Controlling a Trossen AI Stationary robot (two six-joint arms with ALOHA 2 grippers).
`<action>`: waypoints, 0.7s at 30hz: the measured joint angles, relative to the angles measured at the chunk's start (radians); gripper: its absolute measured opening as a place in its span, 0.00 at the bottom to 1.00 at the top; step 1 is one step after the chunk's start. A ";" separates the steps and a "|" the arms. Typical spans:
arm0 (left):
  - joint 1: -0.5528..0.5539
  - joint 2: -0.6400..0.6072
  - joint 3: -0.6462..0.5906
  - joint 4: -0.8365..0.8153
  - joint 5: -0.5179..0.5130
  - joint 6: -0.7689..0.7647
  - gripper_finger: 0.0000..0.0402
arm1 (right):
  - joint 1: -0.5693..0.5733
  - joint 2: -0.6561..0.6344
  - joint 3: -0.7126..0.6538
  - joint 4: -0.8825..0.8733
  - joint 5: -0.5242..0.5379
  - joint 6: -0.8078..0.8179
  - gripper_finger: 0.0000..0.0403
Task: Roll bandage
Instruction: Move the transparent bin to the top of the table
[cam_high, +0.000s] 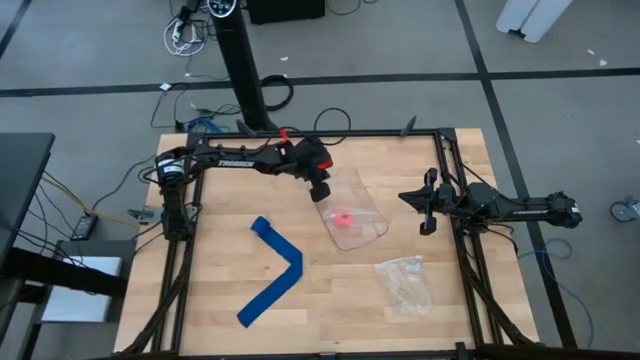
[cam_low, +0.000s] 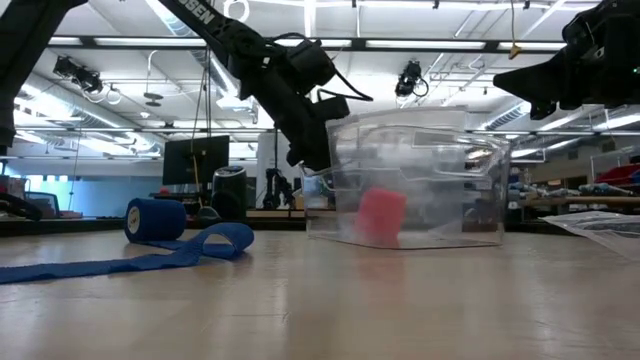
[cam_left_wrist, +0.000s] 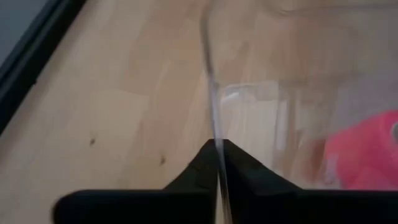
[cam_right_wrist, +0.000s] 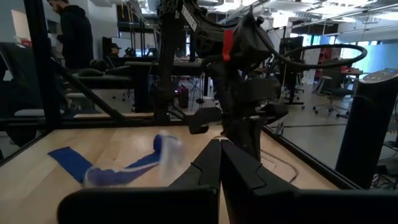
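The bright blue bandage lies on the table in a V; its far end is a small roll and the rest is a flat strip. To its right stands a clear plastic container with a small pink-red roll inside. My left gripper is shut on the container's far left wall. My right gripper is shut at the table's right edge, clear of everything. My left gripper pinches the container's clear wall near its upper rim, one finger on each side of it. The fingers slant down from the table's far left. The container stands with its bottom on the table.
A crumpled clear plastic bag lies near the table's right front. The black frame rails run along the table's left and right edges. Bare wood shows between the bandage and the bag.
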 joint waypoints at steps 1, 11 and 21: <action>0.005 0.000 0.000 0.003 -0.007 -0.016 0.03 | 0.000 0.000 0.000 0.000 0.000 0.001 0.02; 0.088 0.000 0.000 0.012 -0.171 -0.275 0.01 | 0.000 0.000 0.000 0.001 0.008 0.009 0.02; 0.142 -0.004 -0.053 0.050 -0.286 -0.473 0.01 | 0.000 0.000 0.000 -0.002 0.009 0.084 0.02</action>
